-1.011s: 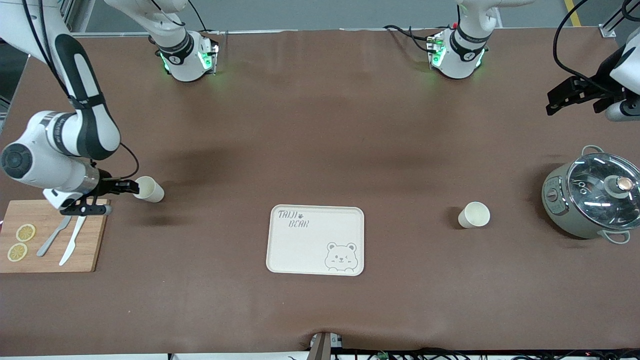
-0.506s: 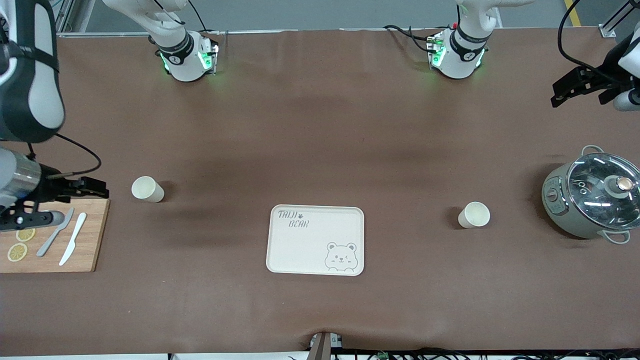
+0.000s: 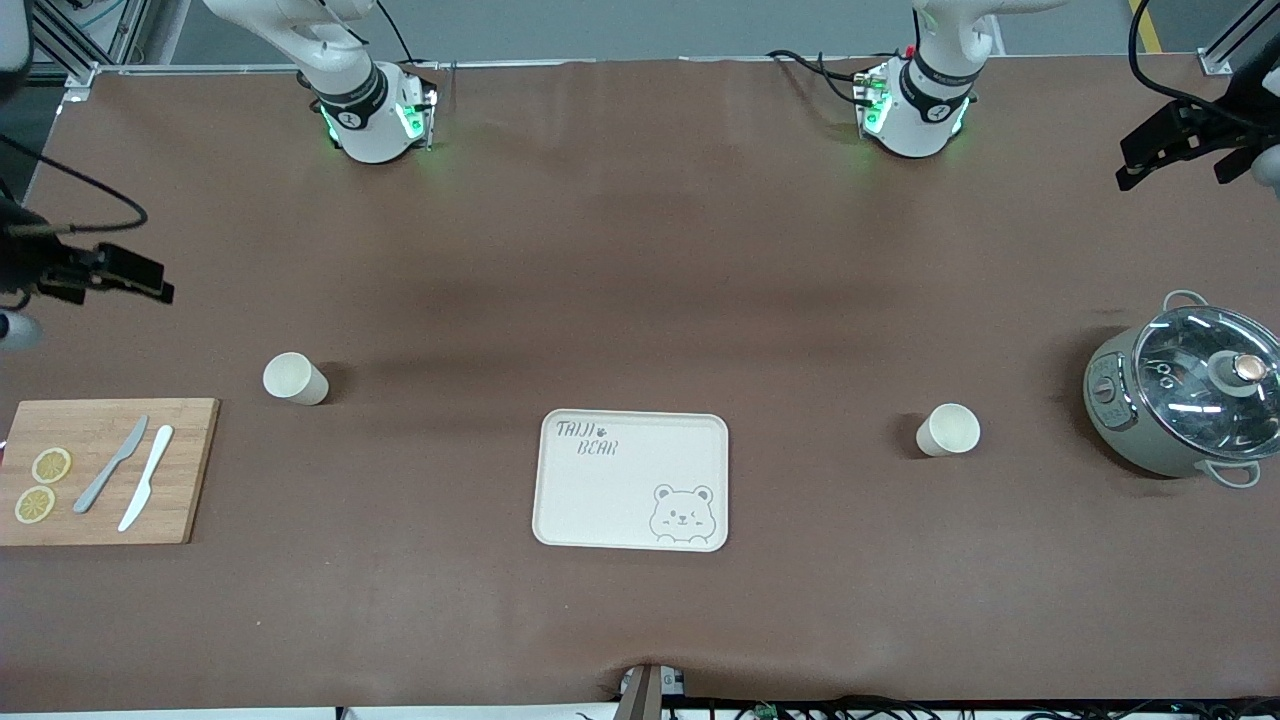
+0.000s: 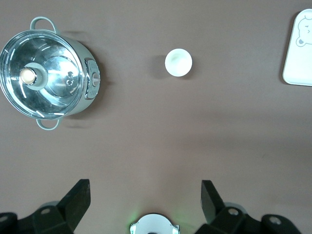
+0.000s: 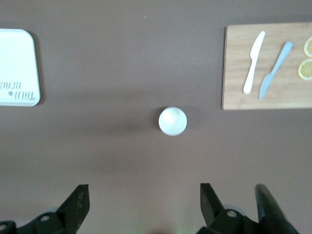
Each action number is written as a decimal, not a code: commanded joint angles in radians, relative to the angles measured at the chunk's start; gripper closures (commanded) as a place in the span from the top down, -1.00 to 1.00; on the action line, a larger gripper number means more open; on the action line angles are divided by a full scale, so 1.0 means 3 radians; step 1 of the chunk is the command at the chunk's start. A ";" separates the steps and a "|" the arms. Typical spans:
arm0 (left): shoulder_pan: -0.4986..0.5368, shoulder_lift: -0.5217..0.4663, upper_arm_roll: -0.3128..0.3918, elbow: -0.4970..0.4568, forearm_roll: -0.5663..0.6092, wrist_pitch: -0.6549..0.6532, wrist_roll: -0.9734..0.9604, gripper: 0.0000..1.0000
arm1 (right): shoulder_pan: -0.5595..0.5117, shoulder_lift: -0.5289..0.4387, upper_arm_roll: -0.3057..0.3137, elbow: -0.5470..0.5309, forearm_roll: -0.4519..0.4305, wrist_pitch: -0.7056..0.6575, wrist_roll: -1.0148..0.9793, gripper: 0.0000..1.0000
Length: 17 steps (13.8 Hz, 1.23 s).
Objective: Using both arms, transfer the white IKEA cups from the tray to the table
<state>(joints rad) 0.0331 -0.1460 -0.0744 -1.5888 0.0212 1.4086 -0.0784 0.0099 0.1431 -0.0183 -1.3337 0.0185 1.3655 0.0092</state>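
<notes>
The right claw (image 3: 150,280) is released and holds nothing, raised over the table (image 3: 640,250) at the right arm's end. One cup (image 3: 294,379) stands upright on the table near it, beside a cutting board (image 3: 105,470) with two knives (image 3: 130,480) and lemon slices (image 3: 40,485). The left claw (image 3: 1150,150) is likewise released, fingers (image 4: 78,200) spread, up over the left arm's end. The other cup (image 3: 947,430) stands upright between a pot (image 3: 1185,395) and the tray (image 3: 632,480), apart from both.
</notes>
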 commanded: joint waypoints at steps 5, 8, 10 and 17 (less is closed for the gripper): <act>0.0038 0.0001 -0.0028 0.0050 -0.0035 -0.0032 -0.0040 1.00 | -0.0013 -0.0646 -0.0031 -0.0647 -0.0051 0.0030 0.0067 1.00; 0.0038 0.0006 -0.0028 0.0050 -0.0035 -0.0002 -0.0040 1.00 | -0.0028 -0.0625 -0.0031 -0.0678 -0.0067 0.0091 0.0067 1.00; 0.0028 0.0026 -0.0033 0.0050 -0.0035 0.0014 -0.0045 1.00 | -0.0008 -0.0610 -0.0021 -0.0642 -0.0051 0.0208 0.0067 1.00; 0.0028 0.0032 -0.0033 0.0045 -0.0035 0.0029 -0.0045 1.00 | -0.0028 -0.0589 -0.0026 -0.0616 -0.0077 0.0316 0.0061 1.00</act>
<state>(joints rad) 0.0333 -0.1413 -0.0755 -1.5884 0.0211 1.4141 -0.0784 0.0083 -0.0249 -0.0320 -1.5165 0.0151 1.4577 0.0134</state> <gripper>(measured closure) 0.000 0.000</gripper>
